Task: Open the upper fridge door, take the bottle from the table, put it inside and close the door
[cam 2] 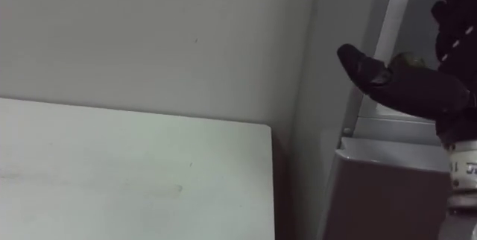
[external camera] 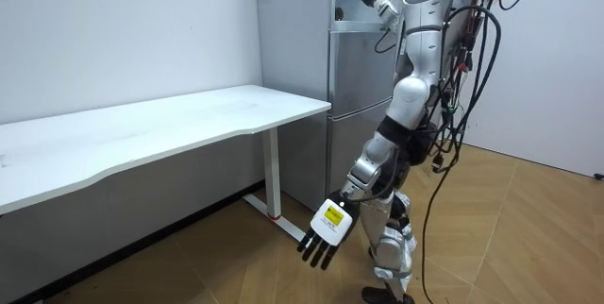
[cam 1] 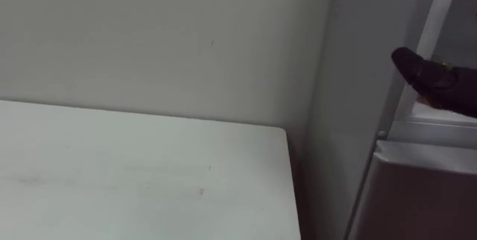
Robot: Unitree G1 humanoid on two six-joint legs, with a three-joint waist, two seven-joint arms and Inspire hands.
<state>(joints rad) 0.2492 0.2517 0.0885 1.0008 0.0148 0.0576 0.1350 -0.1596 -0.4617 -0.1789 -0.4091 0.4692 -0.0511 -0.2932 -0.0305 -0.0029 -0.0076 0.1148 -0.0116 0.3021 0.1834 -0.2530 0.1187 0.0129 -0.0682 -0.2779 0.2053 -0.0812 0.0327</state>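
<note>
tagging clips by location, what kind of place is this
Probably a bare test room or office rather than a home kitchen: a long white table against a plain wall, a grey fridge and a wood floor.

Right hand (cam 2: pixel 417 87) raised high, fingers spread — left hand (external camera: pixel 326 233) hangs low, fingers straight.

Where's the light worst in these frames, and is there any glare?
Left eye view: dim, the right hand reads as a dark shape against the fridge. Right eye view: equally dim, no glare. Room view: evenly lit, bright table top with shade beneath it, a soft sheen on the fridge door, left hand well lit.
</note>
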